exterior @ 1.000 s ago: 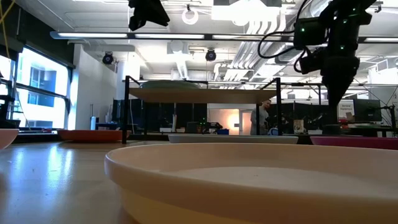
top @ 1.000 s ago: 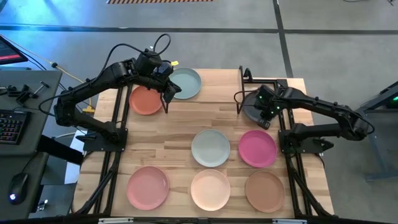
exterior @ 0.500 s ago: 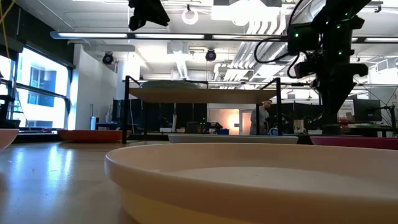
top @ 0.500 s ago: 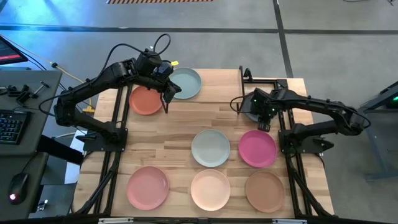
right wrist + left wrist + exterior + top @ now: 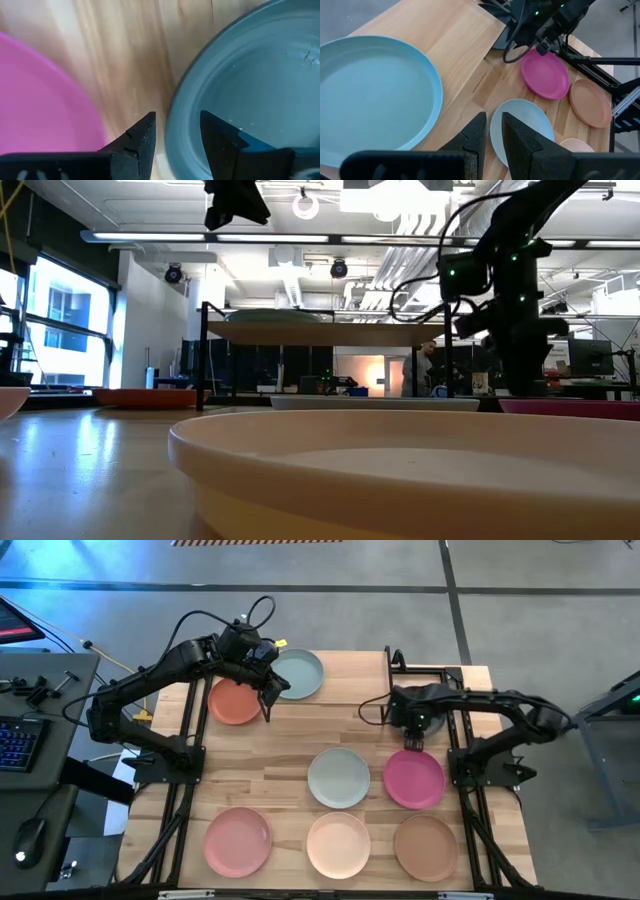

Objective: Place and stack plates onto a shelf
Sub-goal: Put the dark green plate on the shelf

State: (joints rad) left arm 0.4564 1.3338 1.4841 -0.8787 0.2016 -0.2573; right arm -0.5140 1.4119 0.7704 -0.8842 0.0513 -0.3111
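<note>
Right wrist view shows the right gripper [image 5: 177,131], jaws apart, between magenta plate [image 5: 40,100] and grey plate [image 5: 250,75]. Left gripper [image 5: 491,131] jaws nearly together, empty, above shelf [image 5: 455,35]; matte mint plate [image 5: 370,95] there

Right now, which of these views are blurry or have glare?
Right wrist view: the magenta plate and tabletop are smeared. Low view: the cream plate up close is soft, and ceiling lights glare on the tabletop. High and left wrist views look sharp.
</note>
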